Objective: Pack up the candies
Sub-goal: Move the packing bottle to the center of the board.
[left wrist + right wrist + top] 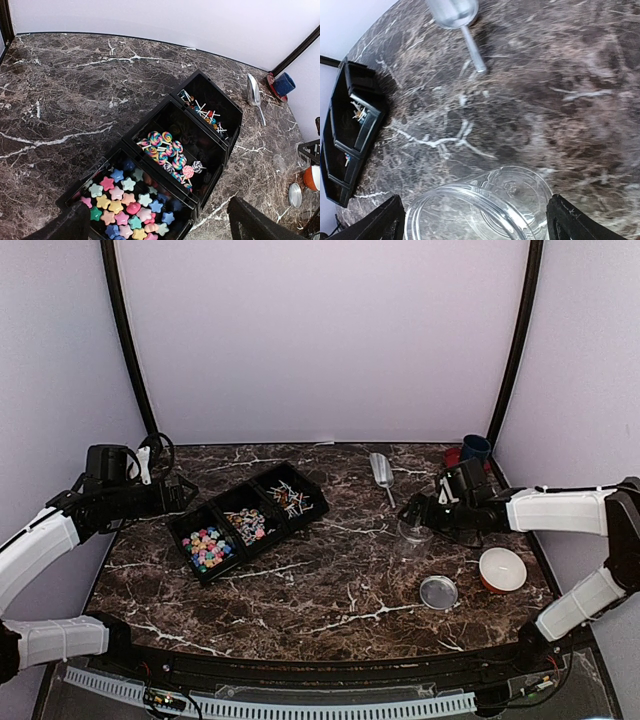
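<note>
From above, the candies (207,548) all sit in a black three-compartment tray (283,536) on the left half of the marble desk (330,610). Its row of compartments runs diagonally from near-left to far-right. The left hand (180,492) hovers just off the tray's left end, jaws spread, holding nothing. Across the desk the right hand (418,512), well apart from the candies, hangs over a clear jar (412,540), with a metal scoop (381,472) beyond it and a round lid (438,592) nearer. The left wrist camera looks down between its wide-set fingers (65,227). It shows pastel stars (127,197) nearest, swirl lollipops (167,150) in the middle and little stick pieces (205,112) farthest, their sticks pointing every which way. The star compartment is cut off at the bottom edge. The right wrist camera shows the clear jar (480,200) standing mouth-up between that hand's spread fingers (575,222); whether they touch the glass I cannot tell. Only slivers of candy show in the tray (367,82) at the left edge.
</note>
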You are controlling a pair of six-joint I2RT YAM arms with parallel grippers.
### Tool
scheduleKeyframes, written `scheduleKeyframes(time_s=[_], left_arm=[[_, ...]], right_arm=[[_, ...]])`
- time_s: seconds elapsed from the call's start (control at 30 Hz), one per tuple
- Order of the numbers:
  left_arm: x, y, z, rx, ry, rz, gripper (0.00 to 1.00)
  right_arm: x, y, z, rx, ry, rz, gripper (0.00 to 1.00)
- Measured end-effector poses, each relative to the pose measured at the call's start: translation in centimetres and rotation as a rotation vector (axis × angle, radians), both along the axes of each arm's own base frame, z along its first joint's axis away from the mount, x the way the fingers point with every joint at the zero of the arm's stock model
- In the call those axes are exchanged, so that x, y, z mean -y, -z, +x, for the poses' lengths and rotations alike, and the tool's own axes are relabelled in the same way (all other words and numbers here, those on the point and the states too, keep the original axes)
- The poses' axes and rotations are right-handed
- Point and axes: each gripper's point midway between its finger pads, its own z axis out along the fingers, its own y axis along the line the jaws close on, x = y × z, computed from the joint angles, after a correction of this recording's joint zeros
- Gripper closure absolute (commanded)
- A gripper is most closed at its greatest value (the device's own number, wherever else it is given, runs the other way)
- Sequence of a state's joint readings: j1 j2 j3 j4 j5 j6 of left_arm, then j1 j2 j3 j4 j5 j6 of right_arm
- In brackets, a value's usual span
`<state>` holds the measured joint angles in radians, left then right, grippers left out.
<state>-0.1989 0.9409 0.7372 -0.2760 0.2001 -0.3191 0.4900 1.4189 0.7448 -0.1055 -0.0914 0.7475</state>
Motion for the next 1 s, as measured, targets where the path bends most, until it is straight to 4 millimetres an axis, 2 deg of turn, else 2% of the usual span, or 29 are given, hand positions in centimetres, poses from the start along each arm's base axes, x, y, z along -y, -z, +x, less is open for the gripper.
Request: scheduleKeyframes(time_s=[0.4,0.6,0.8,1.0], left_arm=[[0.0,0.0,0.0,0.0,-0.001,0.0,0.01],[0.0,0.0,0.1,0.0,-0.001,0.001,0.01],[0.0,0.0,0.1,0.0,-0.002,0.001,0.01],[0.0,0.0,0.1,0.0,-0.002,0.001,0.01]], right_arm=[[-8.8,0.2,0.4,0.005,-0.134,0.071,0.02],[-12.7,0.1,-0.4,-0.004,-0.208,0.082,0.02],[-14.5,-0.1,-1.8,-0.023,-0.263,0.06,0.02],[-14.3,-0.2,-2.2,-0.021,-0.279,0.023,0.02]])
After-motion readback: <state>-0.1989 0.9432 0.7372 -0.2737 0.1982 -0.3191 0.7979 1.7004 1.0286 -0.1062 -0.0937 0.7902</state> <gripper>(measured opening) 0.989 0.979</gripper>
